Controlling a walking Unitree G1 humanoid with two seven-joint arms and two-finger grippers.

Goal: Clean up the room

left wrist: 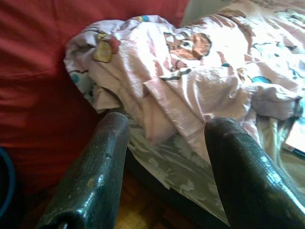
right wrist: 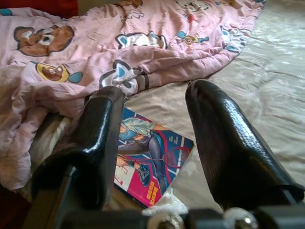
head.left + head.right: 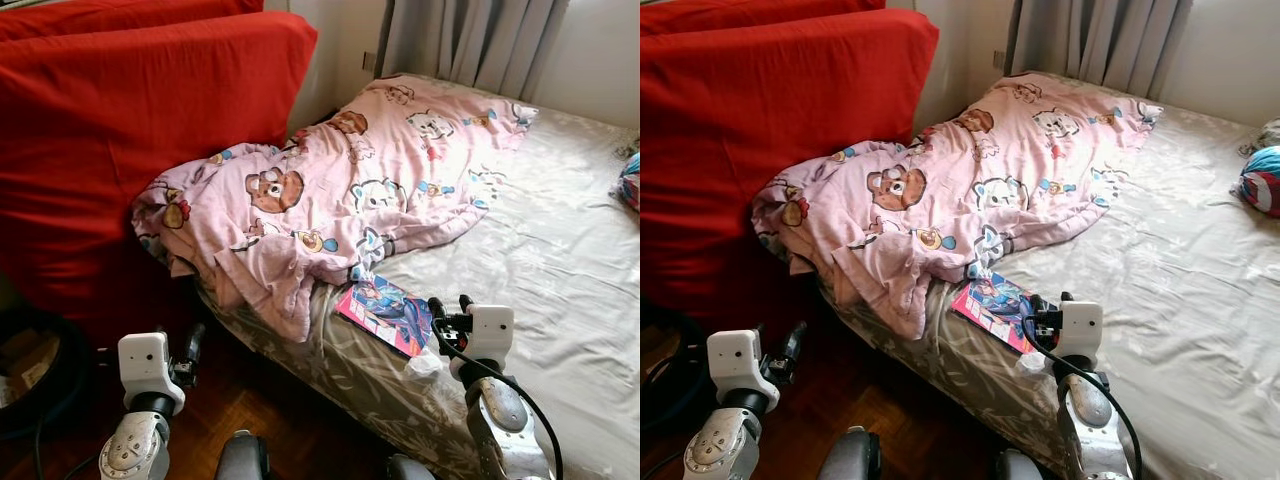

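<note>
A crumpled pink blanket with cartoon animals lies across the bed's near corner and hangs over its edge. A colourful comic book lies flat on the beige sheet just below the blanket. My right gripper hovers open right beside the book's near corner; in the right wrist view the book sits between the two fingers. My left gripper is low beside the bed, above the wooden floor, open and empty, facing the hanging blanket.
A big red cushion leans behind the blanket at the left. The bed stretches to the right, with a small colourful bundle near its far edge. Grey curtains hang behind. A dark round object sits on the floor.
</note>
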